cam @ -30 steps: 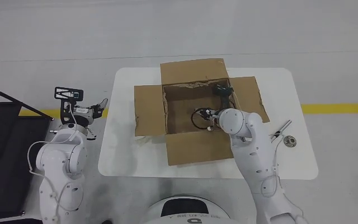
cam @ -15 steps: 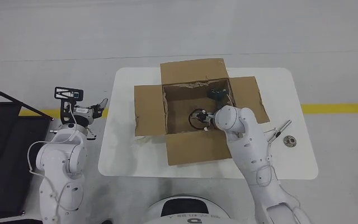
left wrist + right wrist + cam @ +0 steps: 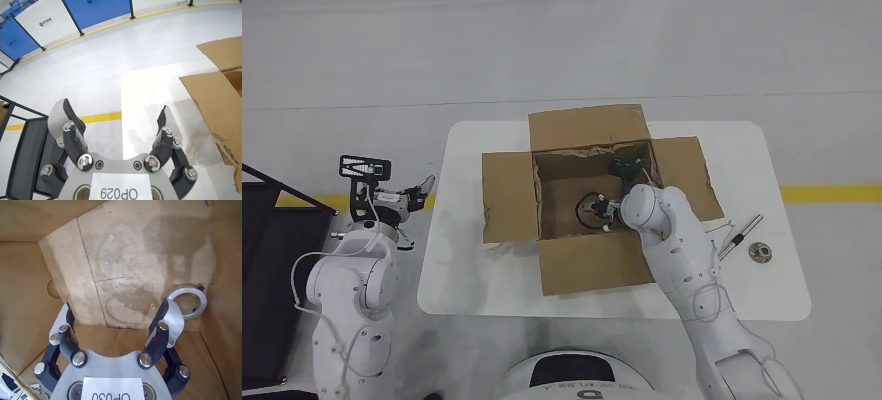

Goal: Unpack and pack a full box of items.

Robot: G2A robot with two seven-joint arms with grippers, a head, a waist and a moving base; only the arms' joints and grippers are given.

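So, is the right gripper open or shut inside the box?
Open: on the right gripper the fingers stand wide apart, nothing between them, above the box floor.

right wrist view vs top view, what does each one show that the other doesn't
Right wrist view: a metal ring lying in a corner on the floor of the box, close beside one finger of the open right gripper.
Top view: the table, the box's four flaps spread out, a rod and a round metal part on the table beside the box, and the left gripper beyond the table's edge.
Both: the box, with the right gripper down inside it.
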